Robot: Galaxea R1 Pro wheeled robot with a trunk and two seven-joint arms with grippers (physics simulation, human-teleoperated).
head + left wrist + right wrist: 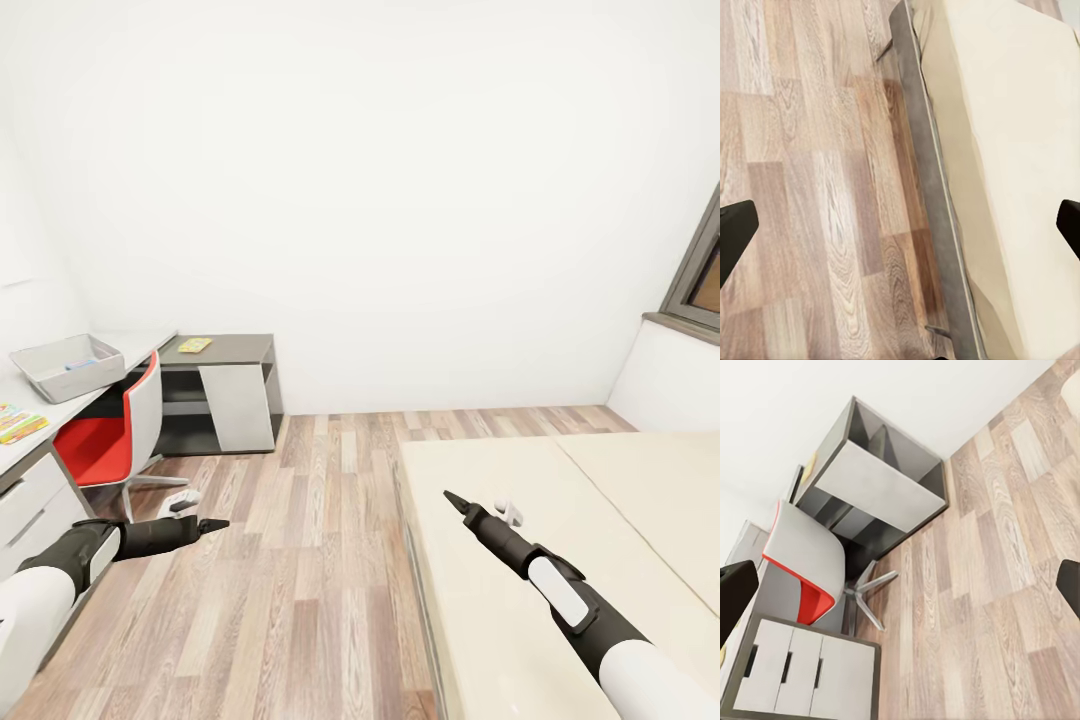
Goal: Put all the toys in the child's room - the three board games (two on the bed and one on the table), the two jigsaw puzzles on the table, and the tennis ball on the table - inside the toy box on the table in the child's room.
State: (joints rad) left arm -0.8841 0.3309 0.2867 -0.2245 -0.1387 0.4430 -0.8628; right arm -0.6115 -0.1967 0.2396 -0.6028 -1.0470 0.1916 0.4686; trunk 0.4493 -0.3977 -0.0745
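Toy box (66, 364) sits on the table (30, 440) at your far left, well ahead of your left gripper (213, 524), which hangs low over the wood floor (300, 560) beside the red chair (110, 440). That left arm is the nearer one to it; your right gripper (455, 499) is out over the bare beige bed (560, 540), well apart from the table. In both wrist views the fingertips stand at opposite edges, so both grippers are spread wide and carry nothing.

The box's long axis runs along the table's length. Something small and blue lies inside it; what it is you cannot tell. A colourful flat piece (20, 422) lies on the table nearer you, and another (195, 345) rests on the dark cabinet (235, 385) beyond the chair.
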